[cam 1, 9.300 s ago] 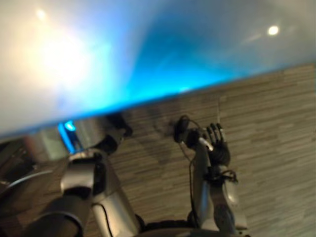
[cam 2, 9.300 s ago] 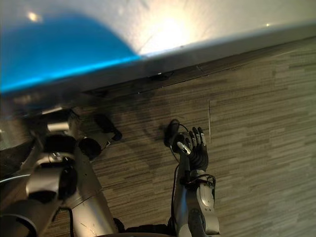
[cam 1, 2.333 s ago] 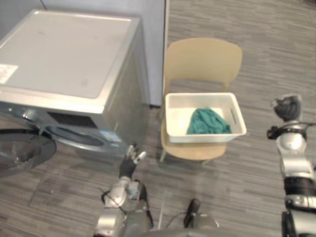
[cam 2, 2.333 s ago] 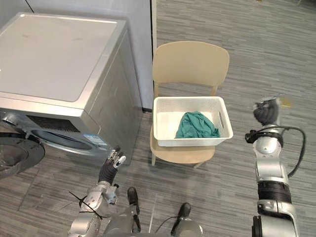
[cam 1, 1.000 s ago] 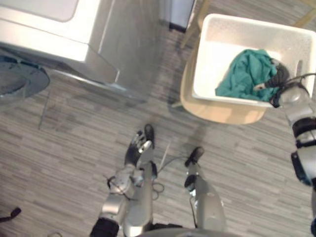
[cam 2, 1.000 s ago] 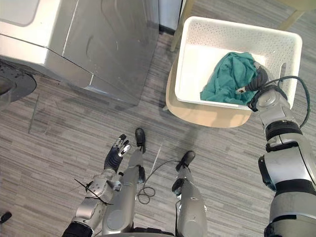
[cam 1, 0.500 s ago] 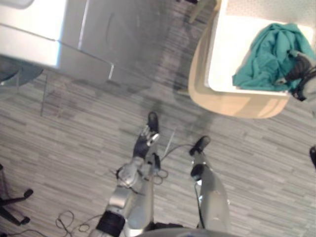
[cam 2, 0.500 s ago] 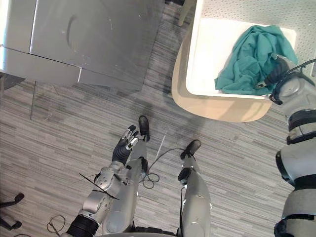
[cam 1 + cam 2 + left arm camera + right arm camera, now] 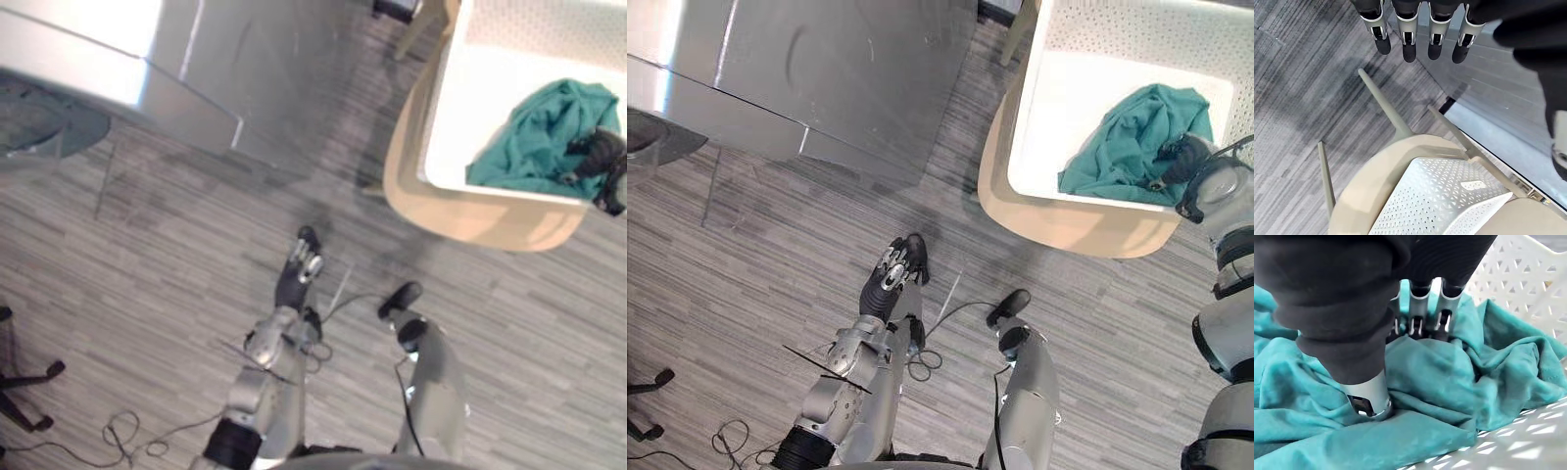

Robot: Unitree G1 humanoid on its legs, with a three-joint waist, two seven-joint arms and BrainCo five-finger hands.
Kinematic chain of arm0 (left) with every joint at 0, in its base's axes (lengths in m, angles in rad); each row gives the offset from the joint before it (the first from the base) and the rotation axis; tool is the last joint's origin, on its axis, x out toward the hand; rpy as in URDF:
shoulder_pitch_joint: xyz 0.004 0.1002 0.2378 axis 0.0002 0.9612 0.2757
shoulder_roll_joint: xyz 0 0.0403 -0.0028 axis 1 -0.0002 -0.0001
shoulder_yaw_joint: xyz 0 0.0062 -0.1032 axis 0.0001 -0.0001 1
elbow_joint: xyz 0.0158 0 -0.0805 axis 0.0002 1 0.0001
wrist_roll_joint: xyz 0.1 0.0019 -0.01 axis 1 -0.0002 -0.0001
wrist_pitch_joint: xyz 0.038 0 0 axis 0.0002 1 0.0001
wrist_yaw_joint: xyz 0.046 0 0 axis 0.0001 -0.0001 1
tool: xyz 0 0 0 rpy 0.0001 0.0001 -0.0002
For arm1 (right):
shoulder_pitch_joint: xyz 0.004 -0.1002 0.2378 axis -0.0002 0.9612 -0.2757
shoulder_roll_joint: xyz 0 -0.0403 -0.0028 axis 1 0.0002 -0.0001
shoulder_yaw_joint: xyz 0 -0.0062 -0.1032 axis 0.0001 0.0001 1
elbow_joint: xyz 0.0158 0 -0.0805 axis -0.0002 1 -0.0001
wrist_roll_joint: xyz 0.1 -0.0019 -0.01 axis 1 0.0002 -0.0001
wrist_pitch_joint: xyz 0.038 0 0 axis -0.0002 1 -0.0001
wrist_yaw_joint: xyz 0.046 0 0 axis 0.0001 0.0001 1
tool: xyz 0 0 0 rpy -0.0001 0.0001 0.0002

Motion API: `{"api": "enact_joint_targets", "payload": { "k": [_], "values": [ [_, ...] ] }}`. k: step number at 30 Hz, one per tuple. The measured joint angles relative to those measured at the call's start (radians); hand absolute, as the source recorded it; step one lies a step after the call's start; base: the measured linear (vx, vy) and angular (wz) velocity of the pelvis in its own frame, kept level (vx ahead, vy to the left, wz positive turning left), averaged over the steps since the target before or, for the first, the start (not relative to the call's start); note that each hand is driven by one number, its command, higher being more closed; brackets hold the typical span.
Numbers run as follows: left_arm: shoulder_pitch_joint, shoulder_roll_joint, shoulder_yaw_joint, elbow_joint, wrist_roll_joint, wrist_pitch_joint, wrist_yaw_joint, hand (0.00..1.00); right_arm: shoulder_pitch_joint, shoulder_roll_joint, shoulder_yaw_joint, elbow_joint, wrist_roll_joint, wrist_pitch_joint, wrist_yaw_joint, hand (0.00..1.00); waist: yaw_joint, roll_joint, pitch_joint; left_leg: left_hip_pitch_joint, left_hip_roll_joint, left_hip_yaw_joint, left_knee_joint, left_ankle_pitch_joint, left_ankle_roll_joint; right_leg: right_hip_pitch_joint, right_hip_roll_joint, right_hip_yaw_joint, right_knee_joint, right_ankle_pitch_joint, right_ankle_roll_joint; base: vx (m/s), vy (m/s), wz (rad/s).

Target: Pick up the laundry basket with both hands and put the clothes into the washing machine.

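Silver washing machine (image 9: 823,69) is standing left of the beige chair (image 9: 1068,233) bearing the white laundry basket (image 9: 1066,93), teal clothes (image 9: 1122,142) lying inside. My right hand (image 9: 1181,157) is resting among them, grip I cannot tell; my left hand (image 9: 886,276) is hanging, fingers released.

Head eyes look down; wrist views close; all share basket (image 9: 1136,29).

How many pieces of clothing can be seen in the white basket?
1. A teal garment lies bunched in the white basket on the chair, with the right hand on it. More could be hidden beneath it.
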Motion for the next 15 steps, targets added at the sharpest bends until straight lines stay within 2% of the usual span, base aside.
{"api": "enact_joint_targets", "payload": {
  "k": [7, 9, 15],
  "values": [
    [0.003, -0.014, 0.013, 0.002, 0.000, 0.007, 0.003, 0.00, 0.118, 0.092, -0.186, -0.104, 0.101, -0.006, -0.068, 1.00, -0.001, 0.014, -0.008, 0.079, 0.004, -0.005, 0.000, 0.004, -0.005, 0.077, -0.009, -0.014, 0.023, -0.028, -0.002, 0.00, -0.055, 0.02],
    [0.014, -0.011, 0.033, 0.002, 0.000, 0.008, 0.004, 0.00, 0.160, 0.109, -0.337, -0.173, 0.129, -0.008, -0.110, 1.00, -0.003, 0.014, -0.008, 0.101, 0.012, -0.006, 0.000, 0.004, -0.005, 0.114, 0.006, -0.028, -0.003, -0.028, -0.002, -0.01, -0.071, -0.02],
    [0.024, 0.033, 0.053, 0.003, 0.001, 0.007, 0.008, 0.00, 0.202, 0.127, -0.648, -0.288, 0.158, -0.019, -0.263, 1.00, -0.009, 0.014, -0.008, 0.148, 0.023, -0.010, 0.000, 0.003, -0.005, 0.179, 0.027, -0.036, -0.041, -0.028, -0.002, -0.01, -0.032, -0.02]
  ]
}}
